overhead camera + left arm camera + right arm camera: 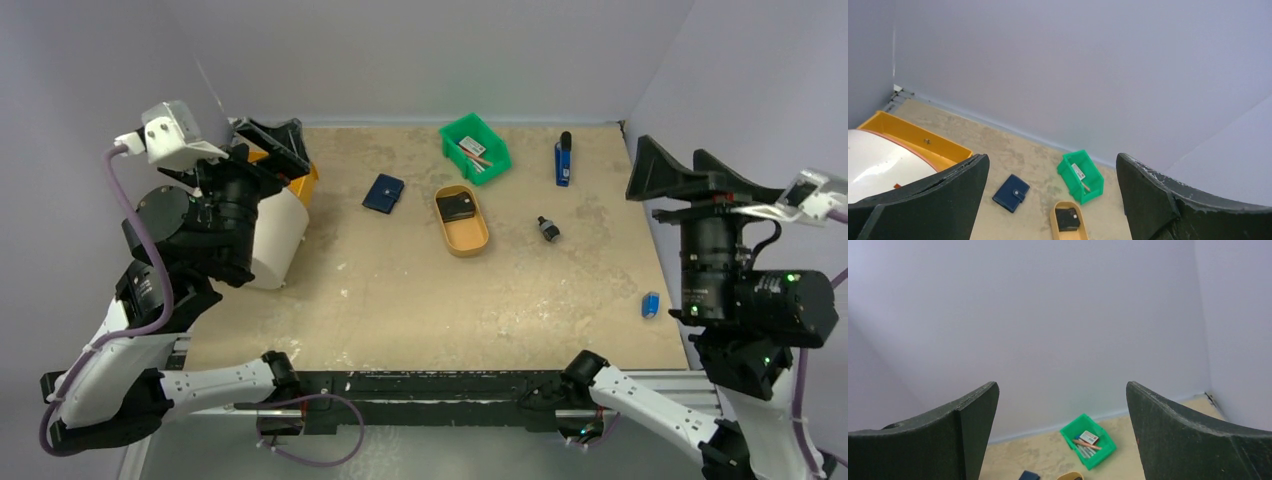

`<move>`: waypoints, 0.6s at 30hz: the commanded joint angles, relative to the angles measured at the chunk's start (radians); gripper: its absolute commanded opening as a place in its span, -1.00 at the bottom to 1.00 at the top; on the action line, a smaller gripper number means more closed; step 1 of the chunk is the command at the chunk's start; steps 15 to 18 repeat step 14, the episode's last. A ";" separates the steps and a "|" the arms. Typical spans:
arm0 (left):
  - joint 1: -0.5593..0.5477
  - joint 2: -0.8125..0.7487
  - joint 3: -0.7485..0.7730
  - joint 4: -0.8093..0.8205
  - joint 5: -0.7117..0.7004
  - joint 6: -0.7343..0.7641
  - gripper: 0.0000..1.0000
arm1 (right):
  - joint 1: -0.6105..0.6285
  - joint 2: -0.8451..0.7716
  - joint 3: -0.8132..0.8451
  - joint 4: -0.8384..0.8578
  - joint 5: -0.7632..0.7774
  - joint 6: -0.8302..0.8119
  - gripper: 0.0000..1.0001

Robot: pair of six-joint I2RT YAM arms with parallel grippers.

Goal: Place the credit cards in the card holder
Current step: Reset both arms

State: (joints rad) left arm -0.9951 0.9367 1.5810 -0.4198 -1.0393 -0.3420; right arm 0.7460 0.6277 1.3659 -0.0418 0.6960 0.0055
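The card holder (383,193), a small navy wallet with its snap tab shut, lies flat on the table at the back centre-left. It also shows in the left wrist view (1011,193), and only its top edge shows in the right wrist view (1030,475). I can make out no loose credit cards. My left gripper (270,142) is open and empty, raised at the left, well short of the wallet; its jaws stand wide apart in its wrist view (1052,159). My right gripper (682,160) is open and empty, raised at the right edge (1062,386).
A tan oval tray (468,238) holding a black block (456,207) lies right of the wallet. Behind it is a green bin (474,148) of small items. A blue pen-like item (563,160), a small black part (547,228) and a small blue item (651,305) lie to the right. A yellow bin (918,137) and a white object (275,235) sit under the left arm.
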 commanded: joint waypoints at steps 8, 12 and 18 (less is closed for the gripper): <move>0.003 0.070 0.123 -0.018 -0.010 0.032 0.95 | 0.000 0.051 0.012 0.037 0.117 0.096 0.98; 0.004 0.089 0.130 -0.025 0.033 0.021 0.95 | 0.000 0.011 -0.041 0.097 -0.058 0.079 0.98; 0.003 0.103 0.143 -0.045 0.030 0.008 0.95 | 0.000 0.011 -0.043 0.099 -0.062 0.075 0.98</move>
